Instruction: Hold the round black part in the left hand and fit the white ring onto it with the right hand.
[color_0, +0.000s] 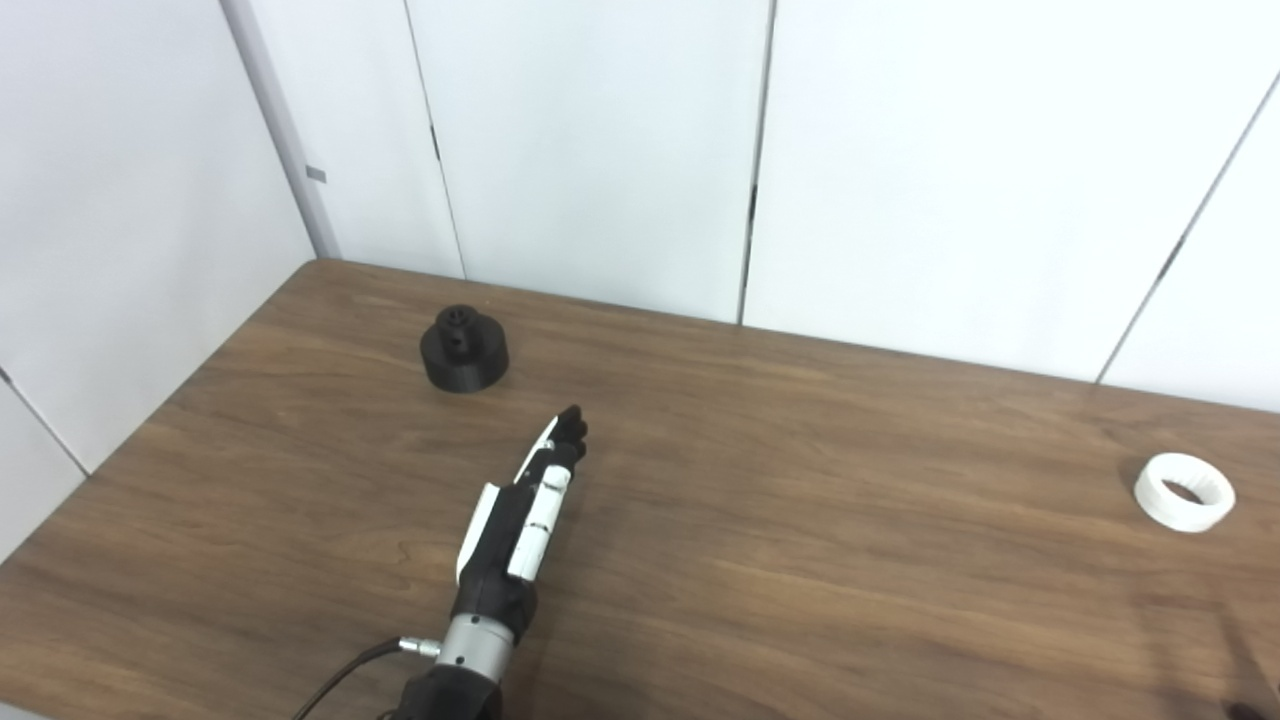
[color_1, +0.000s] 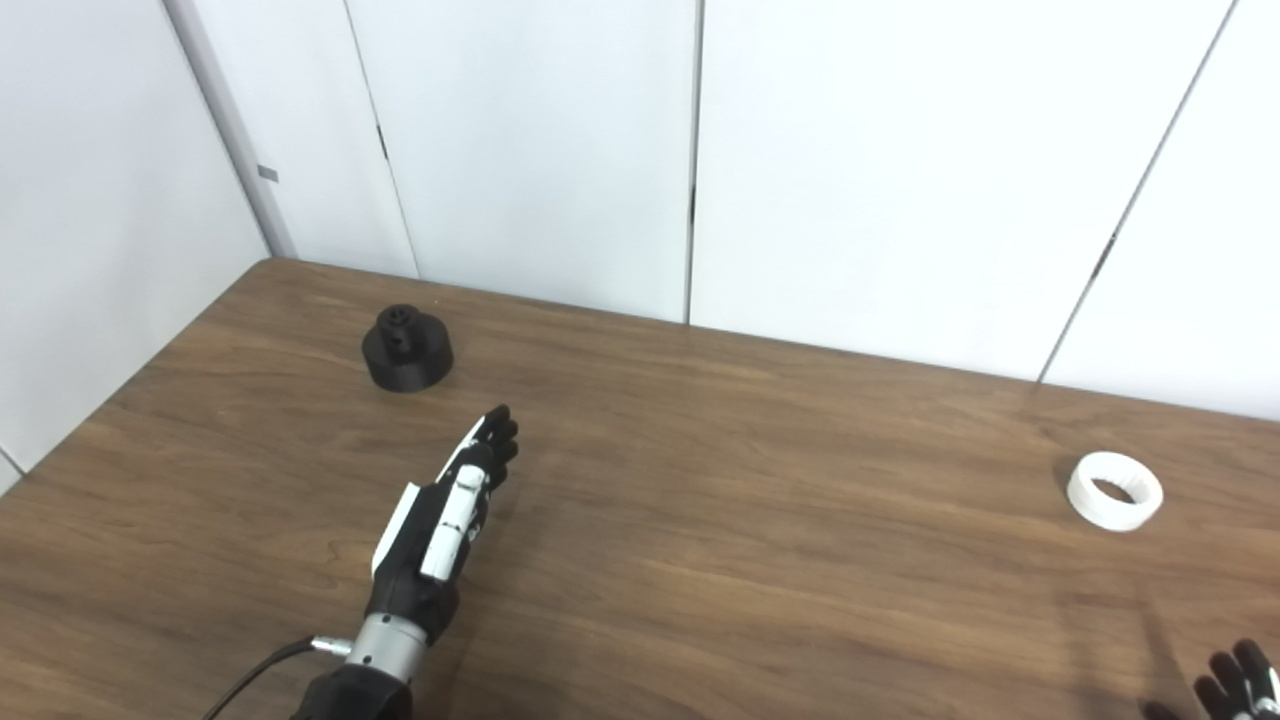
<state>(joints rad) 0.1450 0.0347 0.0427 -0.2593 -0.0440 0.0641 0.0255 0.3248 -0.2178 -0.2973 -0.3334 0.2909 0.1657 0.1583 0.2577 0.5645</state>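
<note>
A brown wooden table stands against white wall panels. The black part sits near the far left corner of the table. It is round, with a smaller knob on top, and small holes in the knob are hard to make out.

The white ring lies flat near the right edge of the table, well apart from the black part. Nothing touches it.

The left hand reaches out over the table from the near edge, pointing past the black part, to the right of it. It is near the part but does not touch it. It holds nothing. Its fingers lie straight and close side by side, and it is seen edge on, so the thumb is hard to pick out. The arm behind it is cut off by the bottom of the picture, and a thin cable runs off from the wrist.

The right hand shows only as a few dark fingertips at the near right corner, and only barely in the left eye view. The rest is cut off, but the hand is open. It is near the ring but apart from it.
</note>
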